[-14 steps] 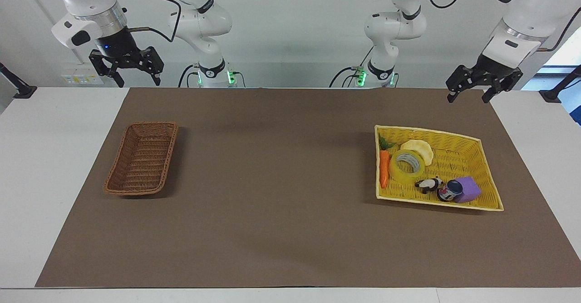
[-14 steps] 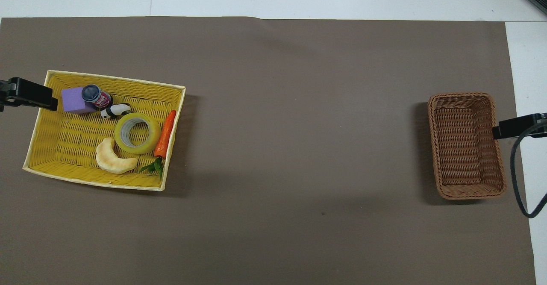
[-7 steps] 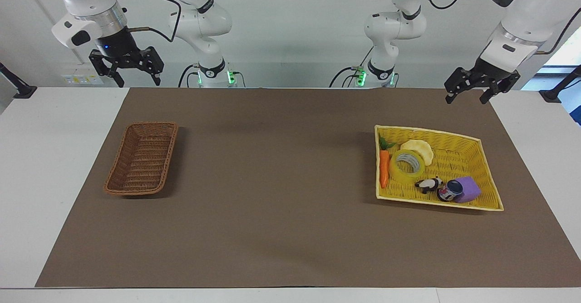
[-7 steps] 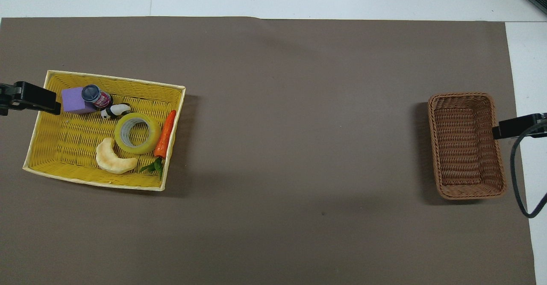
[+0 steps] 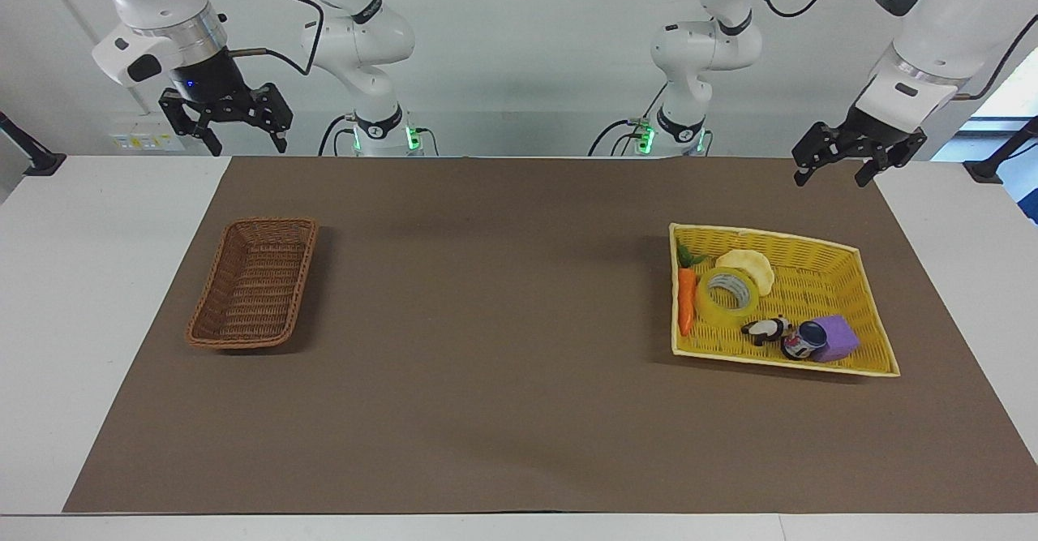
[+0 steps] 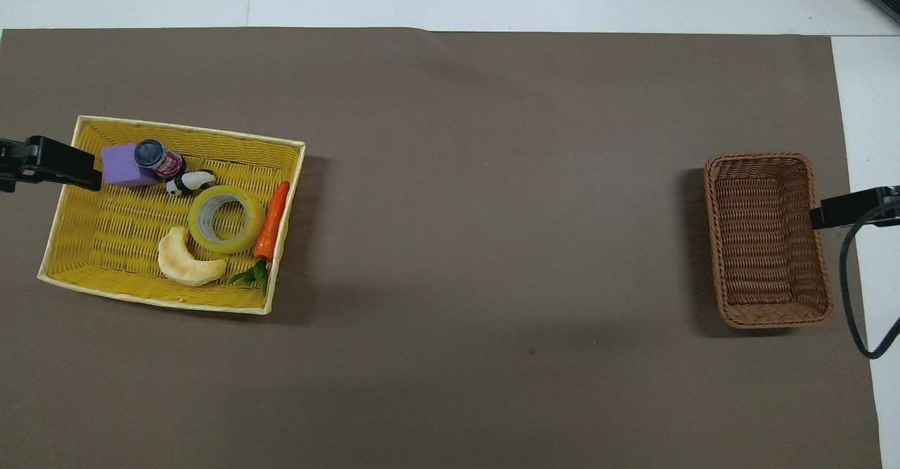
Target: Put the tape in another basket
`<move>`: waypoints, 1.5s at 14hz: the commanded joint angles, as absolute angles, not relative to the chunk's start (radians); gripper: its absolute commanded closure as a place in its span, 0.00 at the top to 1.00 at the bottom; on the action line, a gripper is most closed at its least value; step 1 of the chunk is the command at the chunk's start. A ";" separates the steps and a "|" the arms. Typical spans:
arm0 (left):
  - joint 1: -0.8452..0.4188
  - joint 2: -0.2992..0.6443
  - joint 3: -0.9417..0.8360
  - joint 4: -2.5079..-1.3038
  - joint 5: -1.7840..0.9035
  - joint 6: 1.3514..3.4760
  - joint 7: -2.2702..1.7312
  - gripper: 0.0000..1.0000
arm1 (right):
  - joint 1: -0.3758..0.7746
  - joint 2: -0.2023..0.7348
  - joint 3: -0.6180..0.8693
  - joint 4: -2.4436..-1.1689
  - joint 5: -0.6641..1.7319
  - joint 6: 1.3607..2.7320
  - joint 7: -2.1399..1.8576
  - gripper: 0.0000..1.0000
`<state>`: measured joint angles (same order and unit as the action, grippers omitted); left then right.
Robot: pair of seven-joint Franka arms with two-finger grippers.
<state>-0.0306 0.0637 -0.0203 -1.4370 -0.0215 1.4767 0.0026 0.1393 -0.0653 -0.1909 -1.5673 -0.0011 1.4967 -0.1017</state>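
The tape (image 5: pixel 727 294) (image 6: pixel 226 219), a translucent yellow ring with a grey-white core, lies flat in the bright-yellow basket (image 5: pixel 762 235) (image 6: pixel 190 131) at the left arm's end of the table. The dark-brown wicker basket (image 5: pixel 253 281) (image 6: pixel 766 237) stands empty at the right arm's end. My left gripper (image 5: pixel 833 174) hangs open high up, over the mat by the yellow basket's outer end, well clear of the tape. My right gripper (image 5: pixel 247 145) waits open, high above the table beside the brown basket. Neither holds anything.
With the tape in the yellow basket lie an orange carrot (image 6: pixel 272 212), a pale crescent toy (image 6: pixel 184 265), a small panda (image 6: pixel 188 183), a small can (image 6: pixel 156 158) and a purple block (image 6: pixel 121 164). A brown mat (image 6: pixel 492 209) covers the table between the baskets.
My left gripper has drifted a little toward the yellow basket. The right arm, the tape and both baskets have stayed put.
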 commanded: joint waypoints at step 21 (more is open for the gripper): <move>-0.025 0.011 -0.026 -1.703 -0.034 1.664 0.020 1.00 | 0.133 -0.072 -0.186 -1.566 -0.006 1.486 -0.087 1.00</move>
